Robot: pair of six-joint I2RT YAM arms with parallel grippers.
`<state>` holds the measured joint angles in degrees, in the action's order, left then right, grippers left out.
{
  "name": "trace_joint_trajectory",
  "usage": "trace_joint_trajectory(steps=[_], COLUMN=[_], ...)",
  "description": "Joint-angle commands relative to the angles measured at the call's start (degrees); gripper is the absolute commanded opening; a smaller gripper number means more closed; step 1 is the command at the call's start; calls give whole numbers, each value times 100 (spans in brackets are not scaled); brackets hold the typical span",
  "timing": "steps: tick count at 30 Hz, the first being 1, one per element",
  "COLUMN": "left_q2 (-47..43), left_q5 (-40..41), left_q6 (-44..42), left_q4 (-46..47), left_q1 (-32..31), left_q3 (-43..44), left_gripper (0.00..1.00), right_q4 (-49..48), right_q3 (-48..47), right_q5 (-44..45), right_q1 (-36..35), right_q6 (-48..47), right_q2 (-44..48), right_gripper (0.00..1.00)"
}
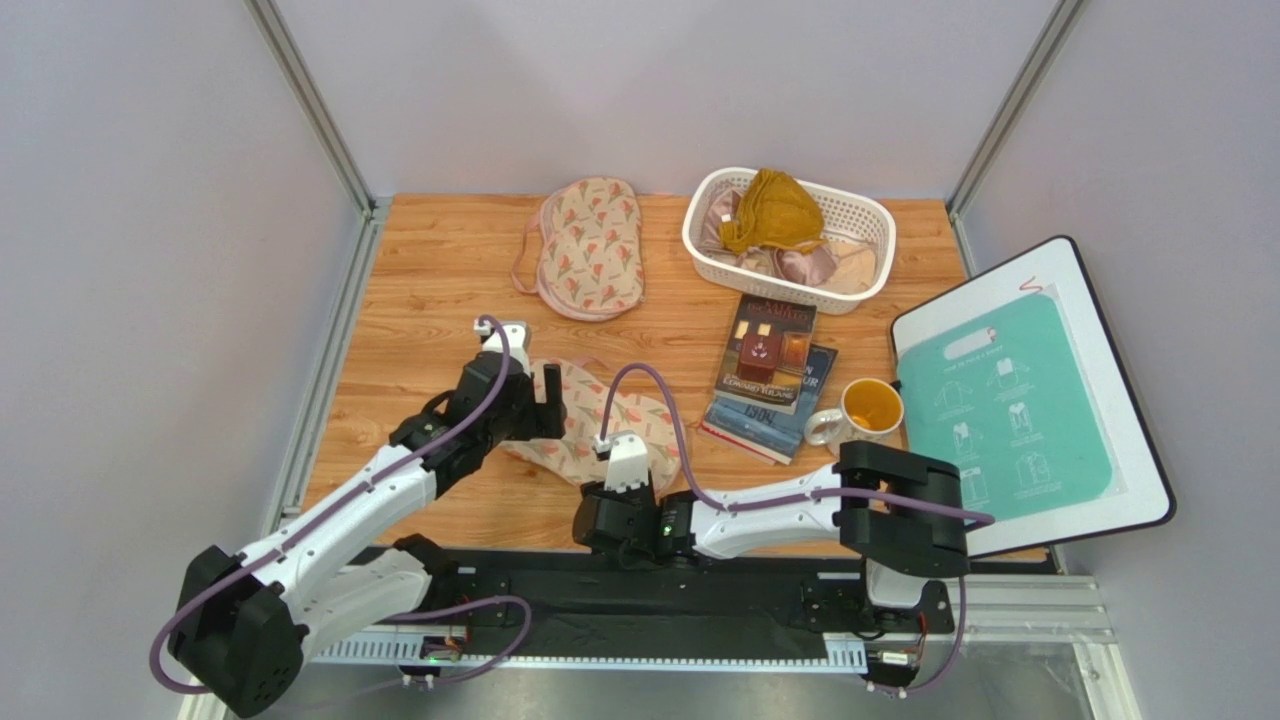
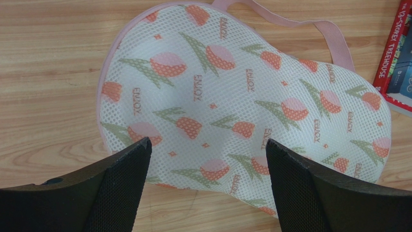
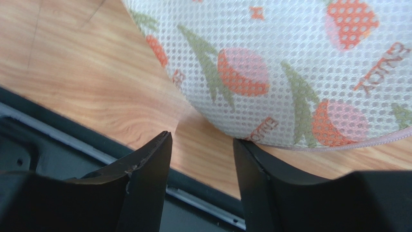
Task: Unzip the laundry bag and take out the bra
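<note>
Laundry bag (image 2: pixel 232 96) lies flat on the wooden table (image 1: pixel 421 300) near the front edge, between the two arms, its pink strap trailing toward the books (image 1: pixel 769 375). A second bag of the same print (image 1: pixel 589 248) sits at the back beside the white basket (image 1: pixel 781 288). Left gripper (image 2: pixel 208 150) hangs above the bag's left end, jaws spread wide and holding nothing; right gripper (image 3: pixel 202 142) sits low at the bag's front rim, jaws apart over bare wood and empty, one finger (image 3: pixel 290 193) right against the pink trim, contact unclear.
</note>
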<state>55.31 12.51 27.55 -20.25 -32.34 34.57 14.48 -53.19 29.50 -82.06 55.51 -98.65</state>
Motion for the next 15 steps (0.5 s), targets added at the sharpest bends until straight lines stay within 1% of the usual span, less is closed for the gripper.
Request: trace_joint_trajectory(steps=[1,2,5,10,15], left_q2=[111,112,86,-186,-240], left_q5=[-293,-311,-363,-355,-346], left_q6=[-40,-22,119,303,277], left_q4=[443,443,443,426,408], left_q1=[131,149,193,228,263], left_q3=[-125,-160,-406,-714,-811], left_gripper=[93,93,93,93,93], right_q4=[-148,-112,81,625,635], right_q3=[-280,-306,-376,-482,-482], right_q5=[680,741,1188,1778,2086], right_q1=[-12,-12,-20,-12,-11], right_q6=[443,470,584,715,541], right_q2=[-320,-356,-471,-524,-593], right_gripper=[53,52,46,44,43])
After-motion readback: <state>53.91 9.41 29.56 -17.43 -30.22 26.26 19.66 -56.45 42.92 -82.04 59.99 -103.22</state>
